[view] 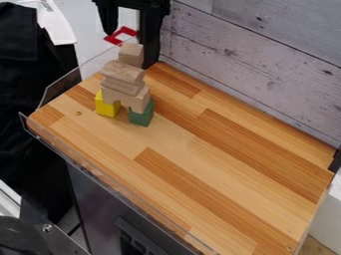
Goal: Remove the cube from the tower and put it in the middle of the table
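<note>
At the top edge the black gripper hangs open, its two fingers apart, above and slightly behind the tower. The plain wooden cube rests at the tower's top, below the space between those fingers and not held. Beneath it are stacked light wooden blocks and an arch-shaped wooden block. A yellow block and a green block stand on the table as the base, apart from each other, with the arch across them.
A whitewashed plank wall runs along the table's back right side. Clear plastic guards edge the left end and front. A red object lies beyond the table, behind the tower.
</note>
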